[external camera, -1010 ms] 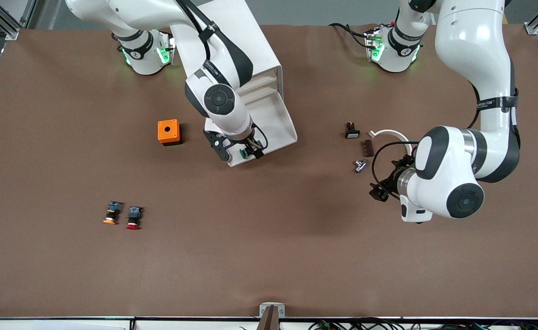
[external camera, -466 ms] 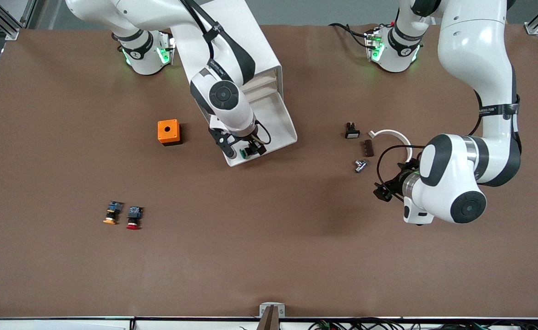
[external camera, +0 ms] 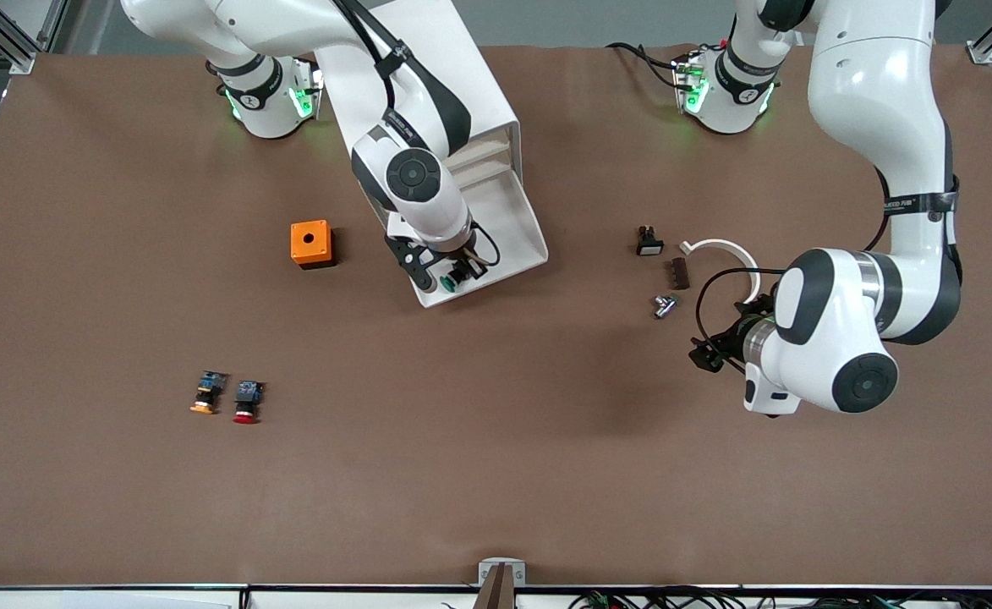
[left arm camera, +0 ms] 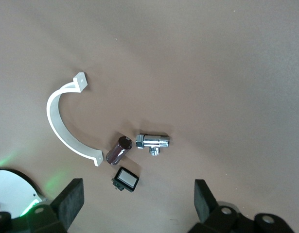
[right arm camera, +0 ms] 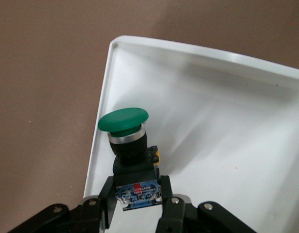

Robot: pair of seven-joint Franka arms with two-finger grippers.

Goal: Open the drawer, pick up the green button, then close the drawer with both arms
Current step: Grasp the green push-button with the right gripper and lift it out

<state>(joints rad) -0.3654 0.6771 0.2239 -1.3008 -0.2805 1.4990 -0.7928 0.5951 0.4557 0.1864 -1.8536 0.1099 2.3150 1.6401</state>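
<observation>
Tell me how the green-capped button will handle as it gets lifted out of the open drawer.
The button looks rigid, probably light. The right end effector is clamped on its blue rear block, so the wide cap overhangs and it could pivot. Its round cap could roll if dropped in the drawer.

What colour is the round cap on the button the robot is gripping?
Green. The button, shut in the right gripper over the drawer, shows best in the right wrist view.

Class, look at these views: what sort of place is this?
Probably a robotics lab bench: two arms bolted to a brown table, right gripper holding a green button over a drawer, loose hardware around.
</observation>
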